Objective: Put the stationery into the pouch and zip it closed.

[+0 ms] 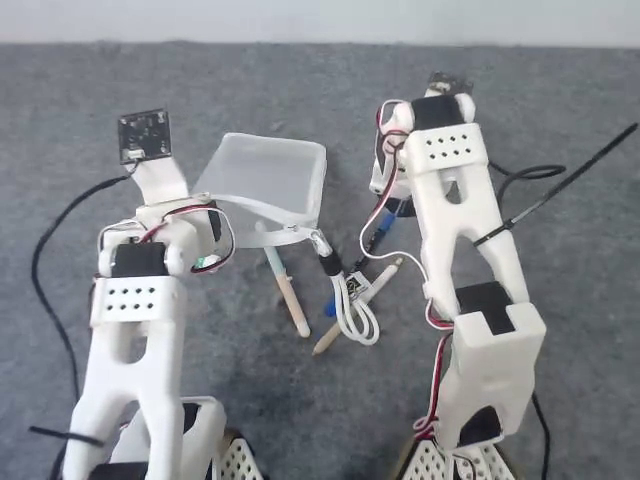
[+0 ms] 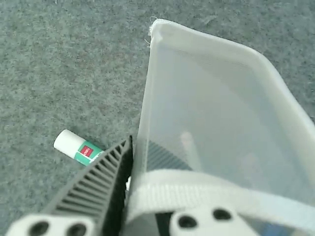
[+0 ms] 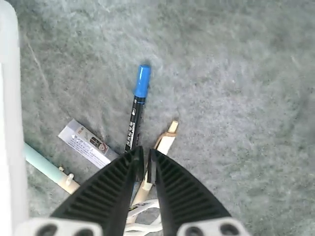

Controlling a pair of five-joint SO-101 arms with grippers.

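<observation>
Now the left claw point(image 2: 140, 172) is pinching tight on the top edge of the see-through pouch point(image 1: 265, 178), and a glue stick point(image 2: 76, 146) is lying on the grey worktop point(image 1: 560, 90) just beside it. The right claw point(image 3: 146, 155) is hanging with its fingers nearly squeezed together, gripping nothing I can see, just over a blue-capped pen point(image 3: 136, 115) and a tan pen point(image 3: 165, 140) lying near an eraser point(image 3: 87, 143).

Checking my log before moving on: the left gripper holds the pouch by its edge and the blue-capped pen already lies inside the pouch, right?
Not quite. The left gripper holds the pouch by its edge, but the blue-capped pen lies on the carpet outside the pouch, as the right wrist view shows.
</observation>
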